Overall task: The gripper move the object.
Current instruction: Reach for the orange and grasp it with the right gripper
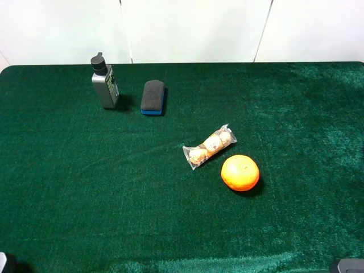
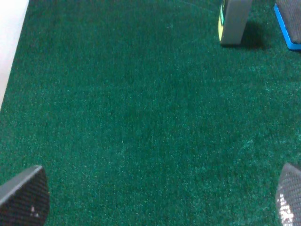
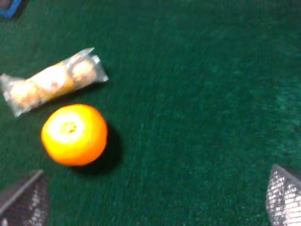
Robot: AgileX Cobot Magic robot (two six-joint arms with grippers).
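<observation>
The round orange fruit (image 1: 240, 172) lies on the green cloth right of the table's middle; it also shows in the right wrist view (image 3: 74, 134). My right gripper (image 3: 155, 200) is open and empty, its two fingertips wide apart, short of the fruit and not touching it. Only a corner of it shows at the lower right edge of the high view (image 1: 348, 265). My left gripper (image 2: 157, 197) is open and empty over bare cloth, far from the fruit. A sliver of it shows at the lower left corner of the high view (image 1: 4, 263).
A clear packet of three beige balls (image 1: 209, 146) lies just up-left of the fruit, close to it (image 3: 49, 82). A black-and-blue eraser block (image 1: 153, 96) and a grey bottle with a black cap (image 1: 104, 82) stand at the back left. White wall behind the table.
</observation>
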